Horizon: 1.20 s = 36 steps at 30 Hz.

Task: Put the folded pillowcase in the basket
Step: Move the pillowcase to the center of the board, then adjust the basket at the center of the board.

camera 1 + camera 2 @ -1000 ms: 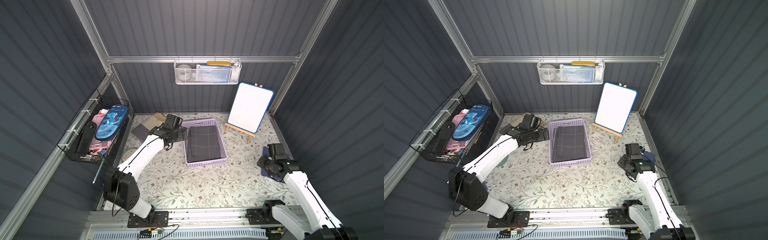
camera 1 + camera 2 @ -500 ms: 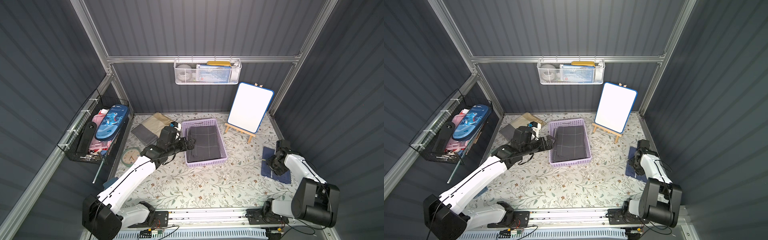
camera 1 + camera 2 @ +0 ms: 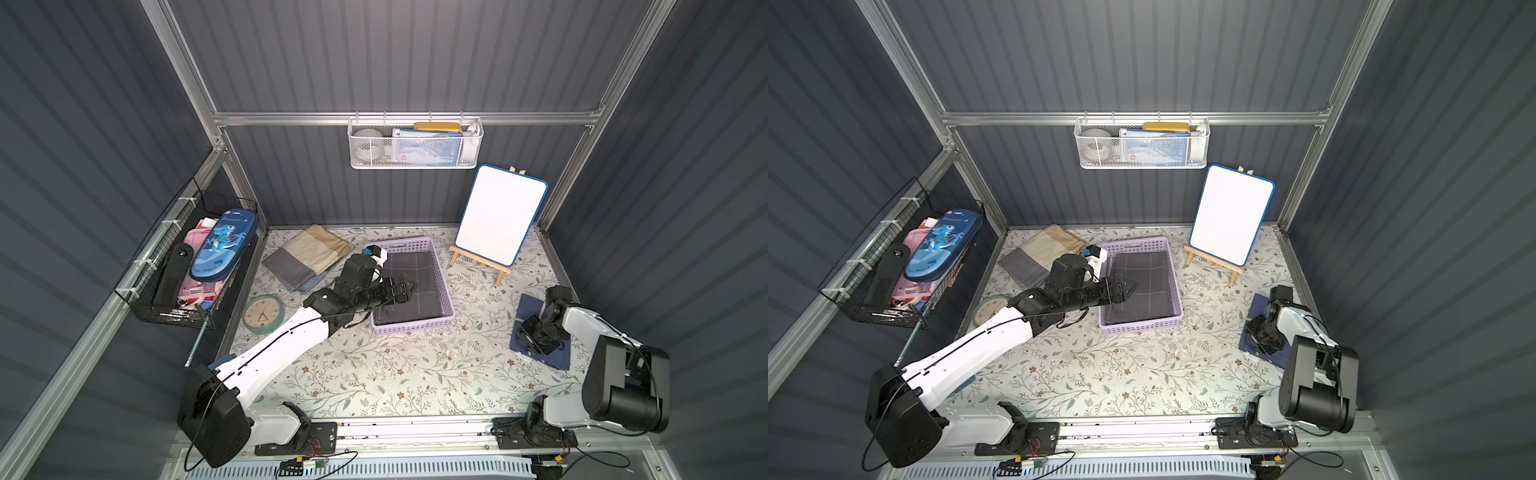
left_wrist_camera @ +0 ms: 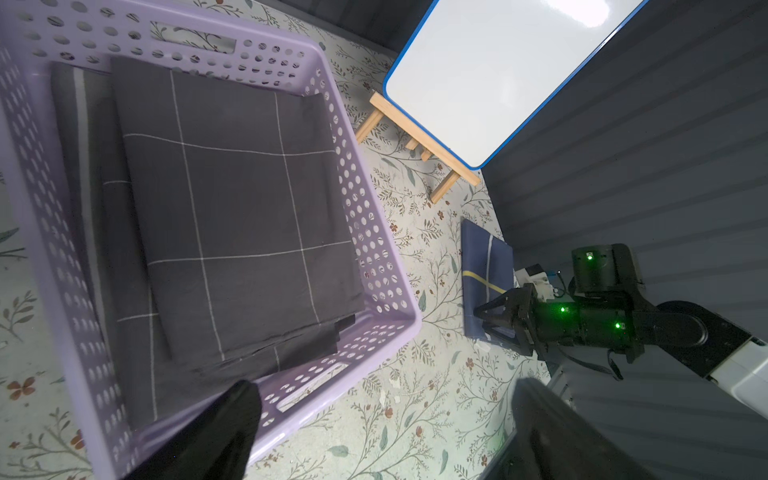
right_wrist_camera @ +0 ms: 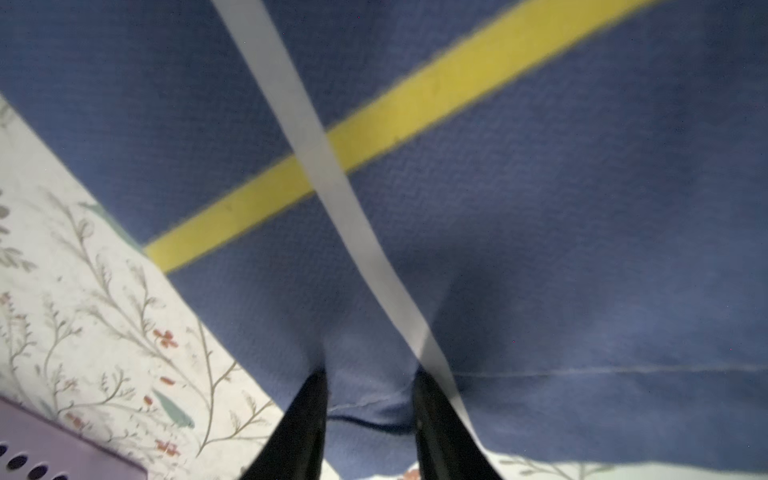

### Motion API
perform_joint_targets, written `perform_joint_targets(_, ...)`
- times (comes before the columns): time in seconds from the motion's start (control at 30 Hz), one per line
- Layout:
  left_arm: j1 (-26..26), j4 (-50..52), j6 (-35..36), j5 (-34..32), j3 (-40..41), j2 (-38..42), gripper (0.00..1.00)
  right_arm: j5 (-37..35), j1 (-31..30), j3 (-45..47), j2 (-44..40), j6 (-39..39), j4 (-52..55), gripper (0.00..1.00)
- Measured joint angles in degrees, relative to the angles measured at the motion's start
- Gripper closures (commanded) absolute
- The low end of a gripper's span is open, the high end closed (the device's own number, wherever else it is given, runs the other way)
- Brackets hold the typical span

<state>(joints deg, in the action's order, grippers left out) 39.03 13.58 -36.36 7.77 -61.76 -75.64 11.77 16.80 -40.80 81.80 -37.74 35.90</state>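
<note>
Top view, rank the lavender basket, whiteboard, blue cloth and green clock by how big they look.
Largest: lavender basket and whiteboard, too alike to rank.
Then: blue cloth, partly hidden.
Smallest: green clock.

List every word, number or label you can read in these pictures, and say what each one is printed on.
"Dinosaur": on the blue pencil case in the black wire basket, small but just legible.
Clock: dial numerals too small to read.
Box in the white mesh basket: print too blurred to read.
Whiteboard: blank, no writing.
</note>
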Motion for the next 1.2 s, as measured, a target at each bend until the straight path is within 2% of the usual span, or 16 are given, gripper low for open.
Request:
perform_joint_targets(0.27, 0.61, -0.37, -1.49, -0.04, 0.0, 0.09, 0.0, 7.06, -11.17, 3.87, -2.99, -2.64, -2.43, 0.62)
perform_joint_targets(0.6, 4.09, -1.09, -2.82, -0.31, -0.07, -0.44, 0.0, 8.98, -29.29, 8.2, -11.67, -12.96, -2.36, 0.63)
perform_joint_targets(0.7, 5.84, -1.77, -3.56, -0.74, -0.17, -1.38, 0.0, 7.63, -31.04, 5.9, -17.03, -13.9, 1.4, 0.62)
perform_joint_targets(0.87, 8.0, -1.99, -5.53, -3.43, -0.26, -2.19, 0.01, 0.9, -31.17, -3.17, -22.05, -11.19, 4.33, 0.63)
perform_joint_targets(0.93, 7.98, -1.86, -6.4, -4.68, -0.26, -1.31, 0.01, -0.9, -31.15, -7.23, -19.71, -9.42, 4.55, 0.63)
perform_joint_targets(1.1, 7.91, 0.85, -8.02, -7.85, -0.57, 2.45, 0.01, -0.61, -31.41, -20.87, -1.36, -4.46, 2.75, 0.59)
perform_joint_targets(1.2, 7.93, 2.6, -8.39, -8.72, -0.85, 2.93, 0.01, 0.98, -31.87, -25.03, 6.62, -2.19, -0.52, 0.56)
